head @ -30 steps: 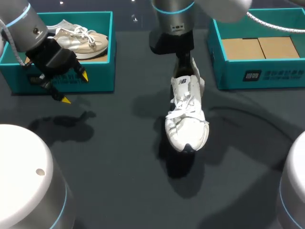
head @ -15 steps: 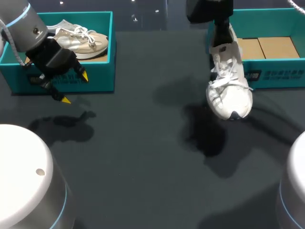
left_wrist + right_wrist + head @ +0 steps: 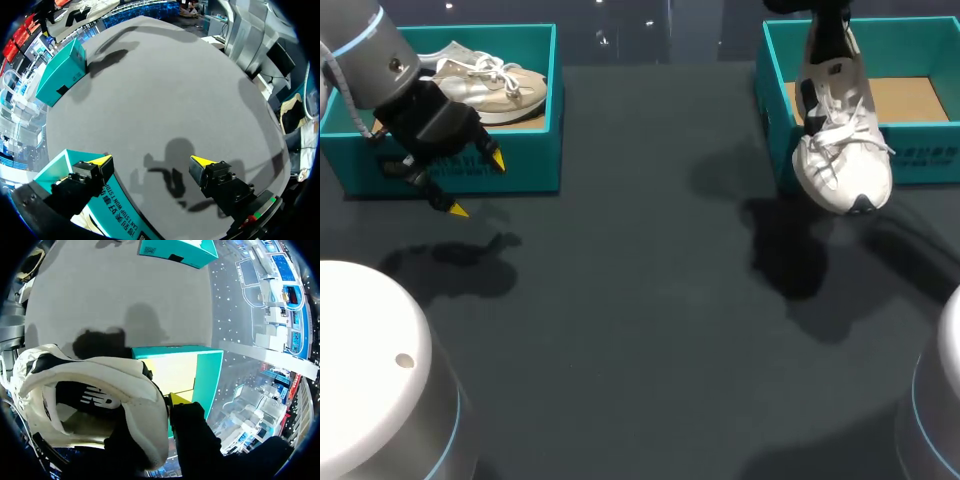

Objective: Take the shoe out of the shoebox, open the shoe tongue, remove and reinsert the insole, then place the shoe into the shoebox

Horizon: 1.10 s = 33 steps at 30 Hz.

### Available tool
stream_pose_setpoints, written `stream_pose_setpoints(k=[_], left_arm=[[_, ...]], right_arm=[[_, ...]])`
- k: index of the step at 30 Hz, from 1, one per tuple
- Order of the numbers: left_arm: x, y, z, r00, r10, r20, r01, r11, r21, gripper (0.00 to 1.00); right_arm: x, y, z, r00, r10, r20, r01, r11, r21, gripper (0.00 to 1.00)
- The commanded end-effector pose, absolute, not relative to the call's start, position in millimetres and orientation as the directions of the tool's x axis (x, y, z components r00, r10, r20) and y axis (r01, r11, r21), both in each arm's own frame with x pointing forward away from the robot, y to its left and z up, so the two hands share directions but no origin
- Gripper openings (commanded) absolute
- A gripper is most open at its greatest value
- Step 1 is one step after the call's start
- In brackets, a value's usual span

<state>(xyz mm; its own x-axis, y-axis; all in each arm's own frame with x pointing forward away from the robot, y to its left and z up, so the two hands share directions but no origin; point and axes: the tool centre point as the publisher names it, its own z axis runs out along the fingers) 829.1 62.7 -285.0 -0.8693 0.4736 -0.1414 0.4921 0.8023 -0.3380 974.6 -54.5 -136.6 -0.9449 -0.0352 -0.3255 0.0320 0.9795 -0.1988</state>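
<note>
The dark table (image 3: 620,330) carries a teal shoebox (image 3: 772,90) at its far right corner and a second teal box (image 3: 535,110) at its far left corner, with a beige shoe (image 3: 485,80) inside. The white shoe (image 3: 840,140) hangs toe down, clear of the table, by the shoebox's near left corner, its heel collar pinched by the right gripper (image 3: 171,401). The left gripper (image 3: 478,186) hovers just in front of the second box, fingers spread wide and holding nothing.

The right gripper (image 3: 167,401) has one finger hidden inside the white shoe's (image 3: 840,150) heel collar, only the outer yellow tip (image 3: 178,399) showing. In the head view that gripper is cut off at the edge, and the shoe below it masks part of the shoebox's (image 3: 925,160) front wall.
</note>
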Motion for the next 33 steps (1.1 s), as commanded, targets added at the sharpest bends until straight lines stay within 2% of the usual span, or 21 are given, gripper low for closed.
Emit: stream_pose_setpoints(k=[1, 8, 18, 29, 33], left_arm=[[828, 63, -285, -0.869, 0.474, -0.143, 0.493, 0.803, -0.336, 1.00], [828, 63, -285, -0.869, 0.474, -0.143, 0.493, 0.803, -0.336, 1.00], [828, 63, -285, -0.869, 0.474, -0.143, 0.493, 0.803, -0.336, 1.00], [828, 63, -285, -0.869, 0.474, -0.143, 0.493, 0.803, -0.336, 1.00], [828, 63, -285, -0.869, 0.474, -0.143, 0.493, 0.803, -0.336, 1.00]], right_arm=[[973, -56, -135, -0.944, -0.038, -0.328, 0.029, 0.980, -0.198, 0.00], [1004, -108, -122, -0.935, -0.011, -0.355, 0.072, 0.973, -0.221, 0.00], [1052, -197, -120, -0.942, -0.070, -0.328, 0.010, 0.972, -0.235, 0.00], [1070, -241, -132, -0.948, -0.059, -0.314, 0.002, 0.981, -0.192, 0.00], [1076, -254, -134, -0.949, -0.012, -0.315, 0.043, 0.985, -0.165, 0.00]])
